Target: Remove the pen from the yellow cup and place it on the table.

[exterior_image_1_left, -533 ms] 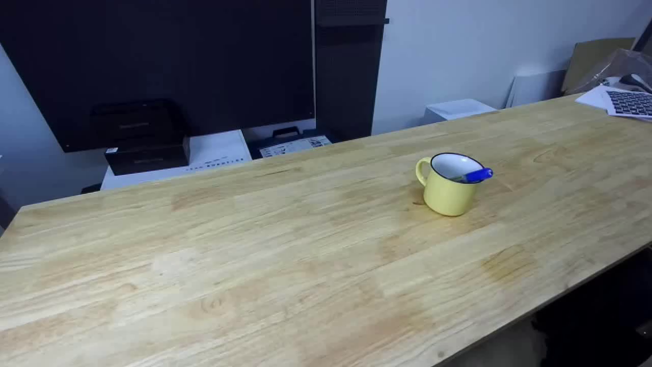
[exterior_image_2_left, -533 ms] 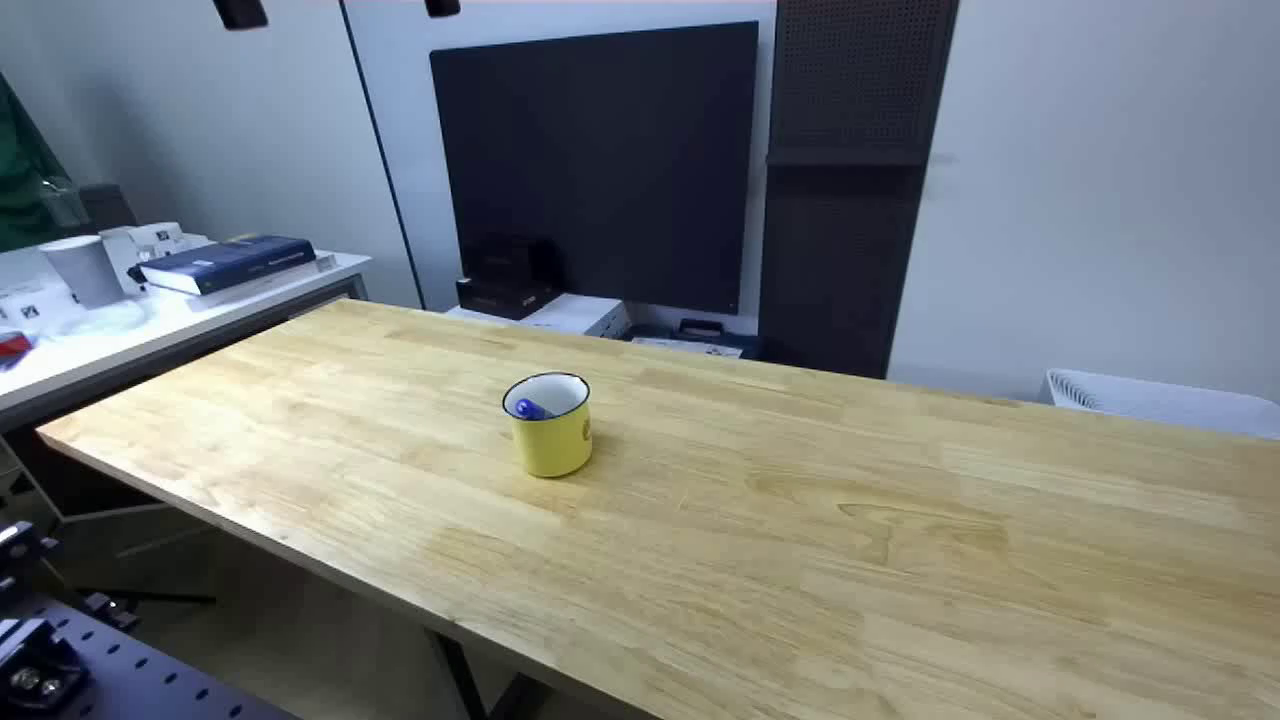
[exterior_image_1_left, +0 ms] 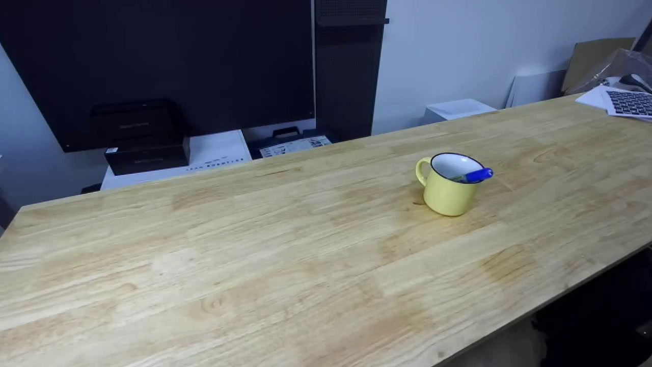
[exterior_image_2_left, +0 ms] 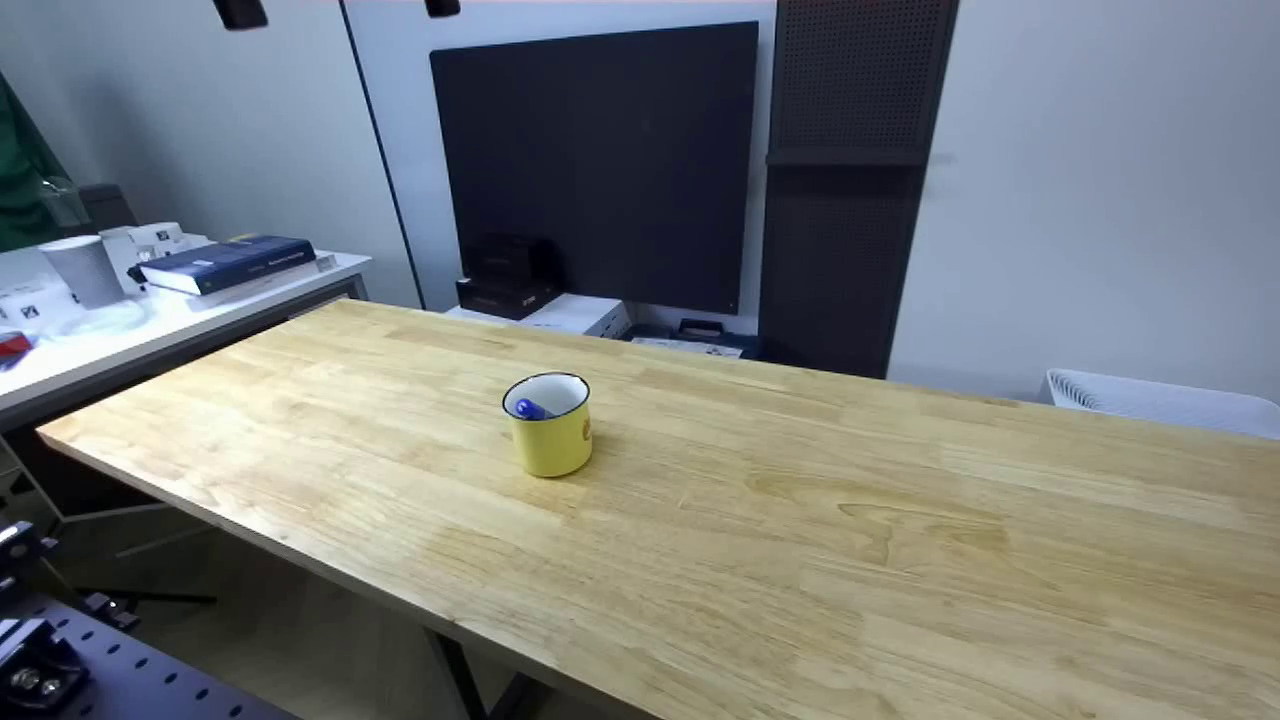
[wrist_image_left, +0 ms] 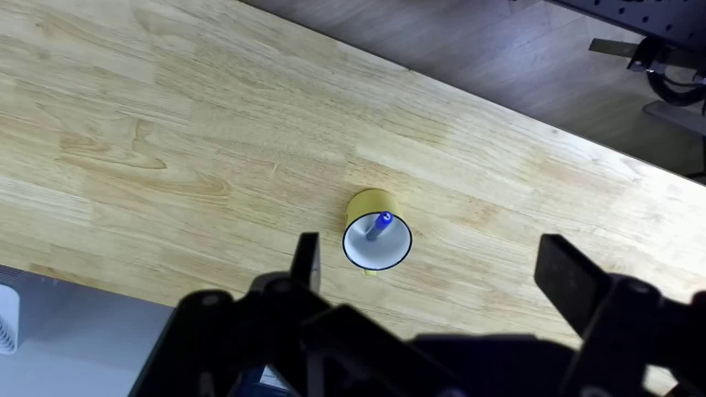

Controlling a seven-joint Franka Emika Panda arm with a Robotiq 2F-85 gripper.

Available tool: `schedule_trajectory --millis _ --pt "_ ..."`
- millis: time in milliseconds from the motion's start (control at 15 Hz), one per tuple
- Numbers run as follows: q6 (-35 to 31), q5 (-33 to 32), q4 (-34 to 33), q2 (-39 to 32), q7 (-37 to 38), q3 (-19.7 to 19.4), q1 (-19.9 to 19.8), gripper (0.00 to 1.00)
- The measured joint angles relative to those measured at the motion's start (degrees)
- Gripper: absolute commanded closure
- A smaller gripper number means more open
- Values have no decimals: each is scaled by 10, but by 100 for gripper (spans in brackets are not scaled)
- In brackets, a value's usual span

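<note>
In the wrist view, one blue pen [wrist_image_left: 380,224] is tilted toward one o'clock inside one yellow mug [wrist_image_left: 368,203], whose handle [wrist_image_left: 370,272] is mostly hidden at six; on the gripper [wrist_image_left: 429,253], two fingers [wrist_image_left: 568,281] are parted.

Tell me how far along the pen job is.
Done: nothing yet; the pen leans inside the cup. In hand: nothing; the claw hangs open, clear of both. Left: grasp the pen, lift it out, lay it on the table.
</note>
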State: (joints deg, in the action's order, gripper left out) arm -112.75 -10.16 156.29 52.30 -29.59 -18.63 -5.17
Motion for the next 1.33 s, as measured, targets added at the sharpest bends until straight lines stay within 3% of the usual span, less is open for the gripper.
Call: schedule_trajectory --millis 467,667,1133,1333 --pt "-10 0 0 -1 1 0 0 0" --pt "-77 0 1 -31 5 -8 -1 0" --pt "-305 12 -5 -243 14 -22 22 0" --pt "-364 15 -23 -348 30 6 36 0"
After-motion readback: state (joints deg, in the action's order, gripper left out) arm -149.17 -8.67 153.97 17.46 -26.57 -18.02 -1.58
